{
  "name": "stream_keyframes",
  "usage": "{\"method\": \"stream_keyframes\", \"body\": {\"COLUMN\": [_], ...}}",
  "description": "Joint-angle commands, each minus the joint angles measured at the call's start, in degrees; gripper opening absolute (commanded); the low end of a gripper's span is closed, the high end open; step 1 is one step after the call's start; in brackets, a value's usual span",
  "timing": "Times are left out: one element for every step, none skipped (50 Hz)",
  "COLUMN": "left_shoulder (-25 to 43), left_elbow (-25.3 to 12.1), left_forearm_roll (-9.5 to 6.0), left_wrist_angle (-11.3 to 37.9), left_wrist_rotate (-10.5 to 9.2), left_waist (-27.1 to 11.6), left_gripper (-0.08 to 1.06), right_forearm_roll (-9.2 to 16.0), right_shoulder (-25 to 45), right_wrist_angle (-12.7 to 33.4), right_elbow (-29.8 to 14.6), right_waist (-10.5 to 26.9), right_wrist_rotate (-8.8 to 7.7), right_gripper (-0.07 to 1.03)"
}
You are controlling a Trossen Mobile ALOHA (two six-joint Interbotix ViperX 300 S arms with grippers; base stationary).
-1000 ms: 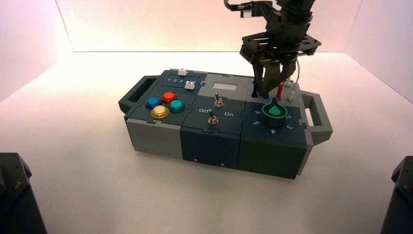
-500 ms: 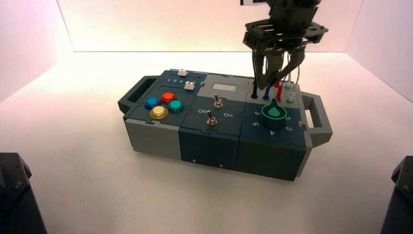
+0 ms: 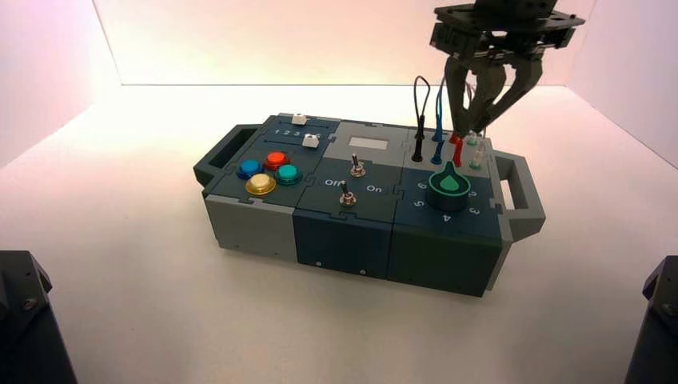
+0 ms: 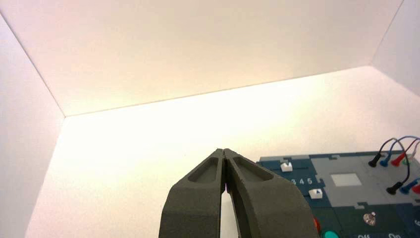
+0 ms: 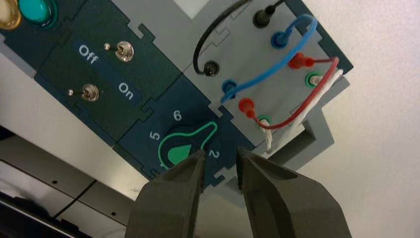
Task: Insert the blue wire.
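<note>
Above the box's (image 3: 264, 232) far right corner, upper right of the high view, the right gripper (image 3: 489, 112) is hovering narrowly parted and empty; swinging low risks snagging the seated blue wire (image 5: 277, 67).

A robotics lab test cell. Plain white walls (image 3: 56, 48) close in a bare white worktop (image 3: 136, 312) on three sides, lit evenly from above. The only object set out is a purpose-built practice box (image 3: 352, 232) of buttons (image 3: 269, 170), toggle switches (image 3: 352, 180), a numbered knob (image 3: 449, 184) and looped patch wires (image 5: 277, 64), with dark robot arm bases (image 3: 24, 320) at the near corners.
</note>
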Motion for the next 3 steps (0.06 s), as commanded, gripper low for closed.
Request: {"method": "stream_keyframes", "body": {"left_shoulder": [1.85, 1.93, 1.93], "left_elbow": [-0.88, -0.88, -0.88], "left_forearm_roll": [0.18, 0.18, 0.18], "left_wrist_angle": [-0.44, -0.53, -0.44], "left_wrist_rotate": [0.09, 0.09, 0.09], "left_waist": [0.26, 0.26, 0.26], "left_gripper": [-0.03, -0.03, -0.03], "right_forearm_roll": [0.35, 0.35, 0.35], "right_shoulder": [-1.32, -1.41, -1.41], "right_wrist_angle": [0.0, 0.0, 0.09], "right_elbow": [-0.09, 0.0, 0.09], "right_waist": [0.26, 0.26, 0.26], "right_wrist_rotate": [0.35, 0.35, 0.35], "right_gripper": [0.36, 0.36, 0.36]}}
